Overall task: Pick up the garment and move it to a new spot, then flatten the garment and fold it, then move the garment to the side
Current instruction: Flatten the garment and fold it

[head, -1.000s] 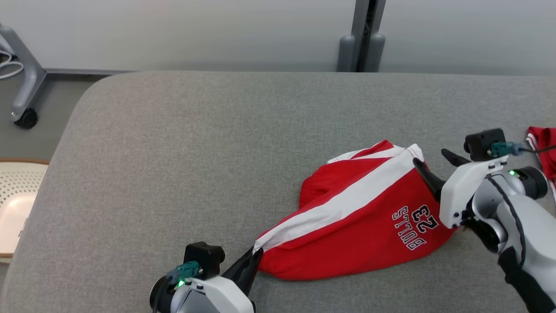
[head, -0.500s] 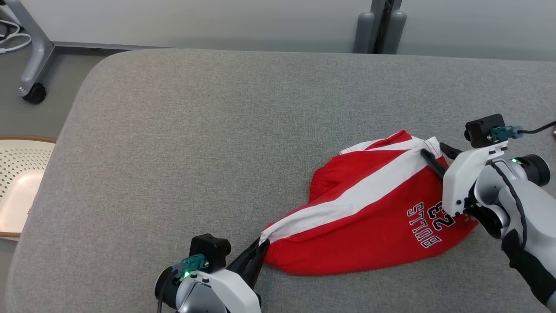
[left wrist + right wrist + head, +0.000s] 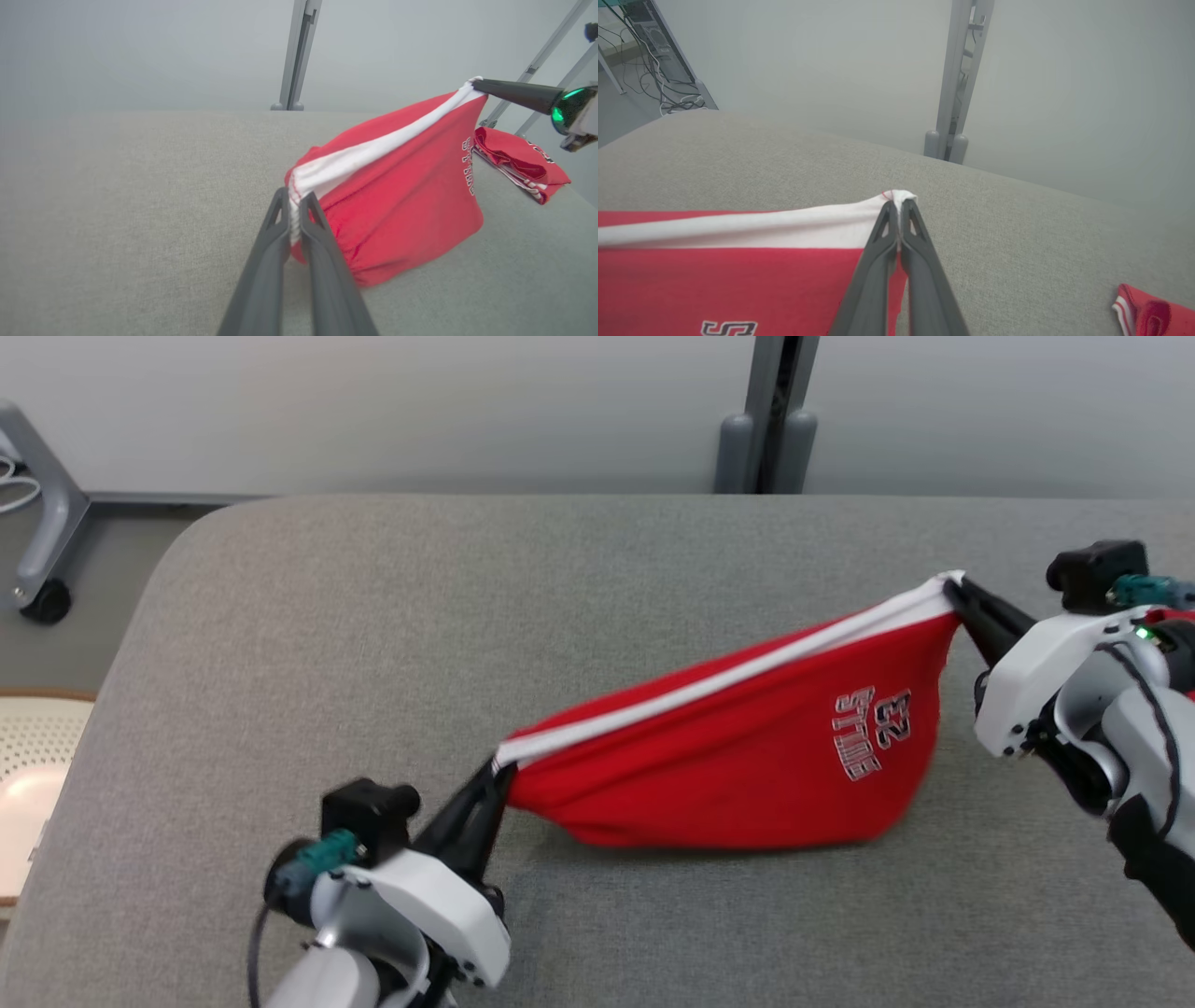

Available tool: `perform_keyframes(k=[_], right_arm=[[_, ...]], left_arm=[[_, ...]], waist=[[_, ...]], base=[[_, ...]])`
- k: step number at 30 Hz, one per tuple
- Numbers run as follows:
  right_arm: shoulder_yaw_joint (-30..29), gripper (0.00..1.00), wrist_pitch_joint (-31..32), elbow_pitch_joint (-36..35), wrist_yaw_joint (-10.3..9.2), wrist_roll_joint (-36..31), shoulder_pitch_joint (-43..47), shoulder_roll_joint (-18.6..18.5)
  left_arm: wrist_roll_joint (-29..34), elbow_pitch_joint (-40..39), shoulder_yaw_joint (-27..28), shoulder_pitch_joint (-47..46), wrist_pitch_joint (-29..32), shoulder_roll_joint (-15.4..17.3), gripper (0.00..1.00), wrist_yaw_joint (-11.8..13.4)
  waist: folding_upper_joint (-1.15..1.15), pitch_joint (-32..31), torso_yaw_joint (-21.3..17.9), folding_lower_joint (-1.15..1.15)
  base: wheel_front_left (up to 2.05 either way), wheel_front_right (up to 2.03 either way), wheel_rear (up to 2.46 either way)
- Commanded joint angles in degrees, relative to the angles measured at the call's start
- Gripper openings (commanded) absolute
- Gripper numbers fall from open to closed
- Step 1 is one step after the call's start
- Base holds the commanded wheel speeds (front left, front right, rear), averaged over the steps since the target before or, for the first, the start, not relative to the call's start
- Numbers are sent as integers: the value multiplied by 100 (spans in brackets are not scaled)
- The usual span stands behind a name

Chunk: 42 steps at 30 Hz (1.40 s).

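Garment (image 3: 728, 775) lettering (image 3: 873, 733) legible, "BULLS 23"

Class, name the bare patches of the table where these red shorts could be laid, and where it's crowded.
Free: left and far stretches of the table, beyond the shorts. Crowded: the right end, by another red garment.

garment (image 3: 747, 775): red cloth, matt, soft and thin, white cloth band along the top edge. counter (image 3: 467, 616): grey woven fabric cover, matt, slightly rough grain. left gripper (image 3: 497, 772) and right gripper (image 3: 954, 588): fingers (image 3: 266, 270) dark matt plastic, smooth; wrist shells (image 3: 429, 915) white plastic, semi-gloss. second garment (image 3: 514, 158): same matt red cloth. post (image 3: 766, 411): grey metal, smooth. basket (image 3: 37, 728): cream perforated plastic.
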Motion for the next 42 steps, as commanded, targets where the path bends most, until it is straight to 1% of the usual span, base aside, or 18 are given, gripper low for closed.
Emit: perform_keyframes(k=[1,6,12,18,23,28,33,36,39,42], right_arm=[[-32,0,-143,-65,-4,102,-100,-120],[-91,0,-462,-377,-7,244,-303,-411],[-173,0,-706,-926,-11,94,-611,-725],[-429,0,-758,-1451,-9,-206,-944,-923],[-844,0,-683,-1577,-9,-566,-1275,-1060],[-1030,0,-404,-1556,-9,-874,-1350,-899],[-1066,0,-253,-1381,-8,-1002,-1346,-733],[-1052,0,-241,-1134,-8,-1071,-1471,-528],[-1036,0,-288,-847,-6,-1159,-1766,-322],[-1061,0,-468,-505,-4,-1286,-2193,-116]], left_arm=[[-35,-78,137,-187,-30,132,0,-17],[-177,-295,369,-694,234,464,0,-228],[-352,-606,574,-1506,724,834,0,-471],[-474,-756,544,-2487,1187,986,0,-653],[-452,-580,524,-3384,1287,1022,0,-742],[-631,-102,410,-3994,1397,956,0,-813],[-685,425,240,-4311,1369,909,0,-845],[-612,914,59,-4565,1171,876,0,-875],[-414,1407,-167,-5008,891,894,0,-881],[-174,1963,-371,-5591,480,873,0,-879]], waist=[[0,-179,-130,0],[0,-492,-326,0],[0,-812,-575,0],[0,-992,-762,0],[0,-1026,-882,0],[0,-958,-1005,0],[0,-782,-1084,0],[0,-584,-1132,0],[0,-195,-1167,0],[0,257,-1171,0]], base=[[0,0,0],[0,0,0],[0,0,0],[0,0,0],[0,0,0],[0,0,0],[0,0,0],[0,0,0],[0,0,0],[0,0,0]])
